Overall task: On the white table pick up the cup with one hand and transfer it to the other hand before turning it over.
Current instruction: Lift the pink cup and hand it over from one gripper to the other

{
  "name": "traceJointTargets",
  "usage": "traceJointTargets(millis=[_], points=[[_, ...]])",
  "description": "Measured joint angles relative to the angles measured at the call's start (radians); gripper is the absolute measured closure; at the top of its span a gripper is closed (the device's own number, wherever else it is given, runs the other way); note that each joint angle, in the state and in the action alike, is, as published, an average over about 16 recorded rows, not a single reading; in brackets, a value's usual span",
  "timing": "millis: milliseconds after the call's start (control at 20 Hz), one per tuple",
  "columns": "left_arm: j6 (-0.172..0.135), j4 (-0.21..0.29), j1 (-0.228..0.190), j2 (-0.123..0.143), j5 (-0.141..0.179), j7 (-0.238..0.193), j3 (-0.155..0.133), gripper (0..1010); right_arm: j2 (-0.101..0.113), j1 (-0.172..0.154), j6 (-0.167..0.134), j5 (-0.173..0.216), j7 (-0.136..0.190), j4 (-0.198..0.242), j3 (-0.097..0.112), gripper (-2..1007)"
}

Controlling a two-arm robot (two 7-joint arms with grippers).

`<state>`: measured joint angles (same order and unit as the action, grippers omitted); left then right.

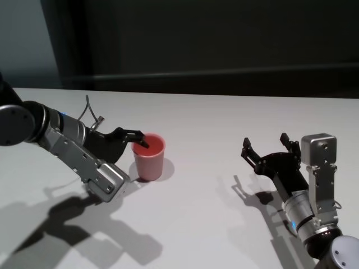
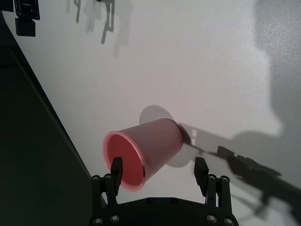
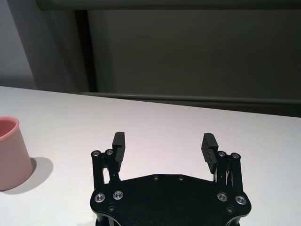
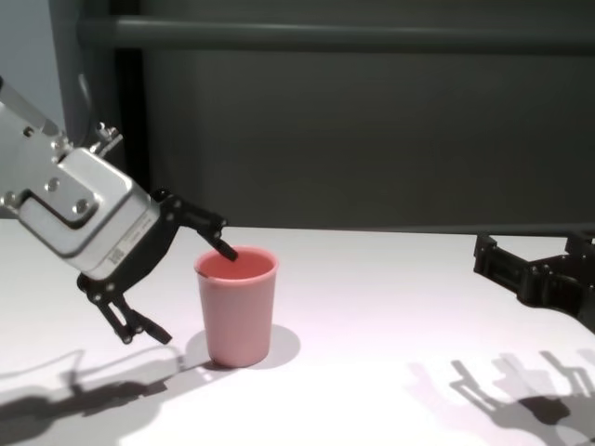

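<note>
The pink cup (image 1: 150, 159) (image 4: 237, 311) stands upright on the white table (image 1: 213, 123), left of centre. My left gripper (image 1: 130, 161) (image 4: 191, 290) is open and straddles the cup's near wall. One finger (image 4: 226, 249) dips into the mouth and the other (image 4: 149, 327) hangs outside. In the left wrist view the cup (image 2: 153, 146) lies between the spread fingers of the left gripper (image 2: 159, 165), not pinched. My right gripper (image 1: 266, 144) (image 3: 164, 140) hovers open and empty over the table's right side. The cup (image 3: 11, 157) is well off to one side of it.
A dark wall with a horizontal rail (image 4: 372, 37) runs behind the table's far edge (image 1: 224, 94). Bare white tabletop lies between the cup and the right gripper. Both arms cast shadows (image 1: 84, 224) on the near part of the table.
</note>
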<state>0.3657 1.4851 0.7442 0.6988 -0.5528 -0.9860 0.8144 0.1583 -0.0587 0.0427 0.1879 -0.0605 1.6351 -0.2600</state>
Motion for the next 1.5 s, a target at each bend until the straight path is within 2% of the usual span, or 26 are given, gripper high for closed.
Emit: traceJointTargets(millis=[950, 1500], points=[[0.055, -0.123, 0.107, -0.07, -0.003, -0.046, 0.075, 9, 0.0, 0.0, 0.0, 0.0, 0.0, 0.0, 0.0, 3], [0.103, -0.182, 0.157, -0.107, -0.001, -0.064, 0.123, 9, 0.0, 0.0, 0.0, 0.0, 0.0, 0.0, 0.0, 3]])
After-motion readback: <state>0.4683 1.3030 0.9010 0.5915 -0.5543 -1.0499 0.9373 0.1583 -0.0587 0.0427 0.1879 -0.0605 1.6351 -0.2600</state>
